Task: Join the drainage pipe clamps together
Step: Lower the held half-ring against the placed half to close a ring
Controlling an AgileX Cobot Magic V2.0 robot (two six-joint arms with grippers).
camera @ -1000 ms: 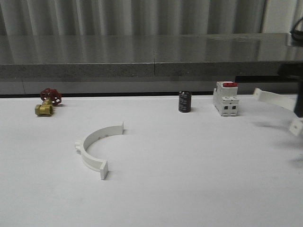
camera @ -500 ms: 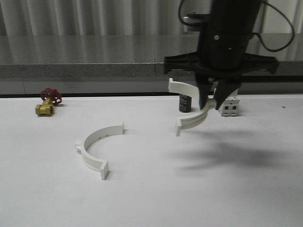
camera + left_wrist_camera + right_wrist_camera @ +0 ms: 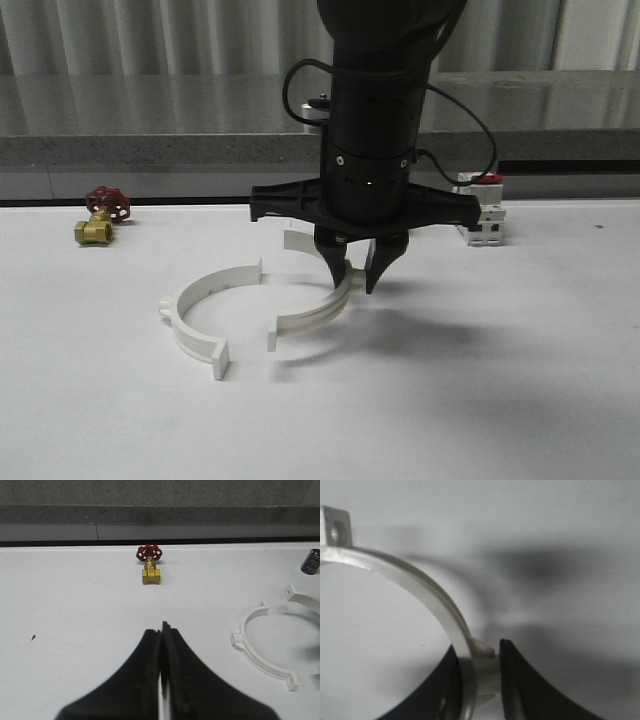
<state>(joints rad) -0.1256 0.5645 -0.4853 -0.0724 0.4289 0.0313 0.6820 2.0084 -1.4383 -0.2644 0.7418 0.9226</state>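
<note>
One white half-ring drainage pipe clamp (image 3: 205, 310) (image 3: 260, 650) lies flat on the white table, its open side facing right. My right gripper (image 3: 358, 280) (image 3: 479, 672) is shut on the middle of the second clamp (image 3: 315, 305) (image 3: 425, 590), pinching its band and side lug. That clamp hangs low over the table just right of the lying one, its open side facing left toward it; the end tabs are still apart. My left gripper (image 3: 161, 630) is shut with nothing in it, over bare table to the left of the lying clamp.
A brass valve with a red handwheel (image 3: 100, 215) (image 3: 150, 565) stands at the back left. A white breaker with a red top (image 3: 485, 215) is at the back right, partly behind my right arm. A dark cylinder (image 3: 310, 560) stands near the back edge.
My right arm has swept in from the right edge with its clamp, leftward and down, bringing it close beside the lying clamp. The lying clamp has not moved.
</note>
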